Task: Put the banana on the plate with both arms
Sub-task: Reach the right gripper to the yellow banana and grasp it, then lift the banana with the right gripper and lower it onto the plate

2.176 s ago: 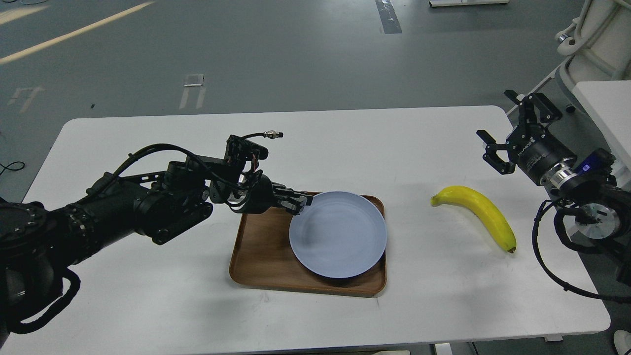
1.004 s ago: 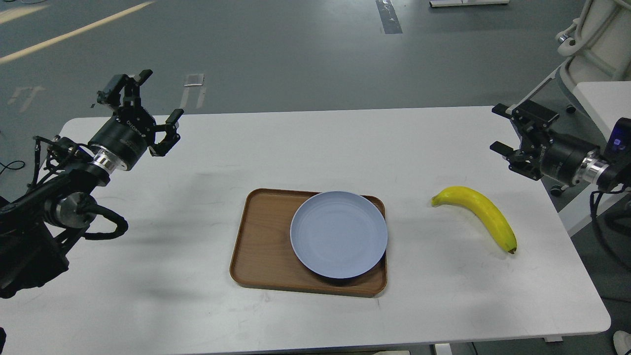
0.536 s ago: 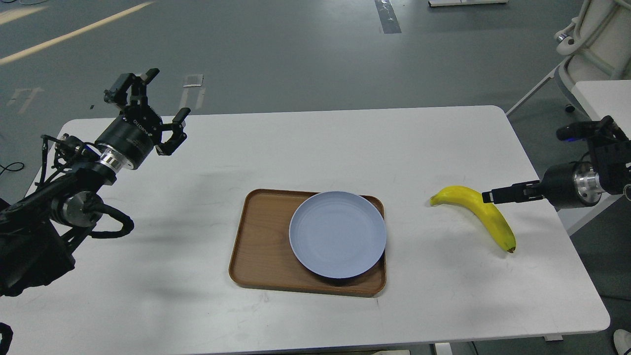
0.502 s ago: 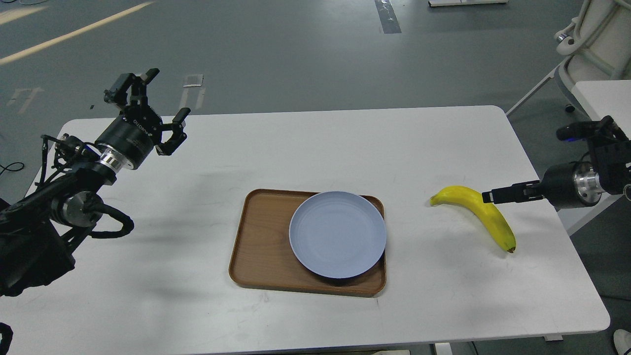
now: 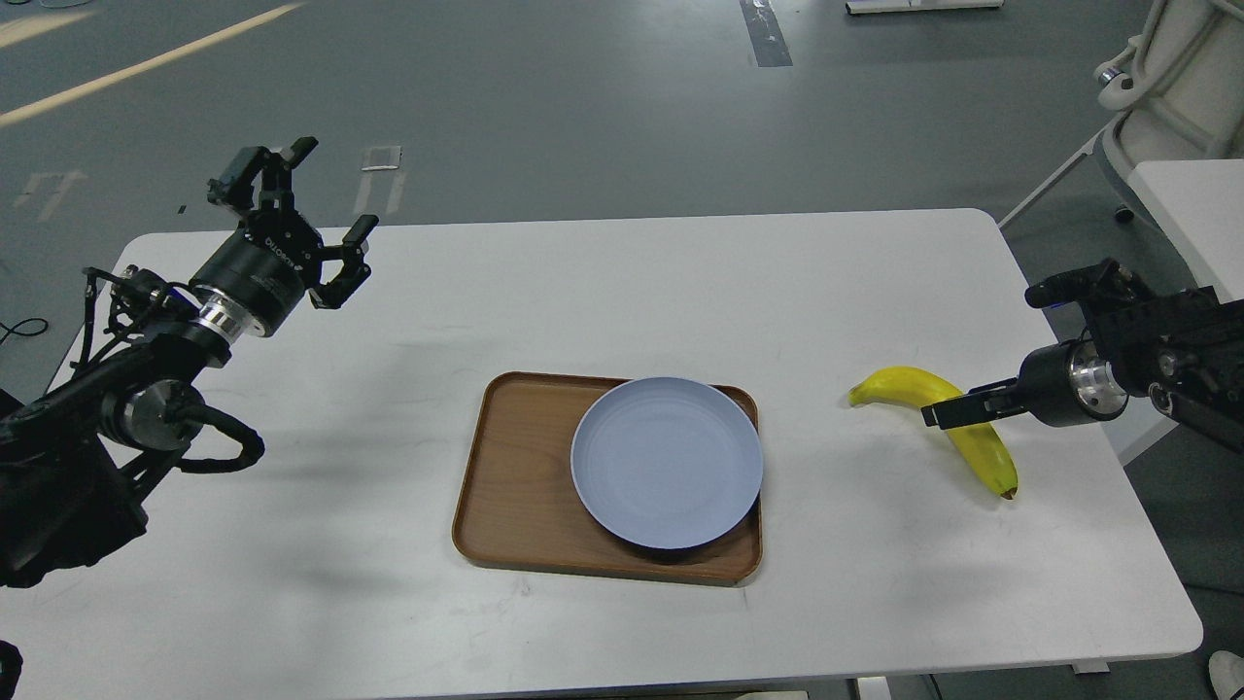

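The yellow banana (image 5: 984, 455) lies on the white table (image 5: 622, 292) at the right, stem toward the plate. The pale blue-grey plate (image 5: 666, 462) rests on the right part of a brown wooden tray (image 5: 515, 476) at the table's middle front. My right gripper (image 5: 945, 412) reaches in from the right, low over the banana's middle. It is seen side-on, so its fingers cannot be told apart. My left gripper (image 5: 313, 209) is open and empty, raised over the table's far left corner, well away from the plate.
A white chair base (image 5: 1166, 68) and a second white table (image 5: 1186, 204) stand beyond the right edge. The grey floor lies beyond the table's far edge.
My left arm has let go of the plate's edge and drawn back to the far left. My right gripper has turned, dropped and moved left onto the banana's middle. The banana has barely shifted.
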`<state>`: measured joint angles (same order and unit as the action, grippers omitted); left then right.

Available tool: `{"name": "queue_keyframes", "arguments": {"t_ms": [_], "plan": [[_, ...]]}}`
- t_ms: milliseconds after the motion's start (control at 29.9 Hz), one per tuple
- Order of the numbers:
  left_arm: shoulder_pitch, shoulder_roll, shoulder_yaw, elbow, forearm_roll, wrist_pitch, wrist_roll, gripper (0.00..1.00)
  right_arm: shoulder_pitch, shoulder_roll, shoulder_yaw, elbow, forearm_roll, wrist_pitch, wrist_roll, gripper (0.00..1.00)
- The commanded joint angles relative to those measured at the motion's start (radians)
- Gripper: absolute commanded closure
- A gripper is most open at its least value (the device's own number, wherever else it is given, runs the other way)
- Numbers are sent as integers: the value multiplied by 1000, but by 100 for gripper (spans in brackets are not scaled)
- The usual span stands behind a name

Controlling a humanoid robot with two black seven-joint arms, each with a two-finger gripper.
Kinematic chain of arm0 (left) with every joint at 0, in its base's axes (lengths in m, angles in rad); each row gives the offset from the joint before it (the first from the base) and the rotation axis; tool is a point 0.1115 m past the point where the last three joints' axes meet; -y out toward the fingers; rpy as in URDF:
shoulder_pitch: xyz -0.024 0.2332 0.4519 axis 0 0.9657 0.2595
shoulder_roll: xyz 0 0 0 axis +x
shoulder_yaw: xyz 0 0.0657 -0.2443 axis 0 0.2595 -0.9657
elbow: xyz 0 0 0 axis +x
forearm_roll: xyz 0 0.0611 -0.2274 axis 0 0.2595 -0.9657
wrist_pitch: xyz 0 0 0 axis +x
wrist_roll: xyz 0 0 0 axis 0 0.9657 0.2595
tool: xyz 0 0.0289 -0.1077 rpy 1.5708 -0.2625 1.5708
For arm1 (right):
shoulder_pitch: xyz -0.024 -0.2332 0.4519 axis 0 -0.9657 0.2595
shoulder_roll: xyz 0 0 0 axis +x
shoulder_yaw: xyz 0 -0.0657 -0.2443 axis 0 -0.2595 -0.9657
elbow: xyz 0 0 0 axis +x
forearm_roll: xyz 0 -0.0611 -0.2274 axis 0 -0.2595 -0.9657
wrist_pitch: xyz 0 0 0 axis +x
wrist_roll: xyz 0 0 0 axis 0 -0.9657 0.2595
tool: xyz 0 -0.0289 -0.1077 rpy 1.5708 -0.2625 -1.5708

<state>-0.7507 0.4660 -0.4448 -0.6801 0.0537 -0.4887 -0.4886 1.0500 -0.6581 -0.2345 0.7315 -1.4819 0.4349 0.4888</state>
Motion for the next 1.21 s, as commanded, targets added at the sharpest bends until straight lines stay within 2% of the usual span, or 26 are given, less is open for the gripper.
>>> {"name": "queue_keyframes", "arguments": {"t_ms": [0,268,402,536,603,736,870,1038,1172], "plan": [[1,0,0,1,0,0,0,1,4,-8,-19,3,0,-2,0,100],[2,6,6,-1,0,0,0,1,34,-28,-14,32,3,-25,0,100],[-1,13,8,1,2,0,0,1,178,-80,-17,146,11,-18,0,100],[-6,17,8,1,2,0,0,1,292,-71,-22,209,23,21,0,100],[-10,16,8,1,0,0,0,1,343,-2,-26,236,55,54,0,100],[-12,14,8,1,0,0,0,1,380,115,-69,227,124,54,0,100],[-13,22,9,-1,0,0,0,1,393,288,-149,168,164,54,0,100],[-13,45,9,1,2,0,0,1,371,399,-219,123,166,54,0,100],[-12,48,9,-1,0,0,0,1,331,432,-221,114,166,54,0,100]]}}
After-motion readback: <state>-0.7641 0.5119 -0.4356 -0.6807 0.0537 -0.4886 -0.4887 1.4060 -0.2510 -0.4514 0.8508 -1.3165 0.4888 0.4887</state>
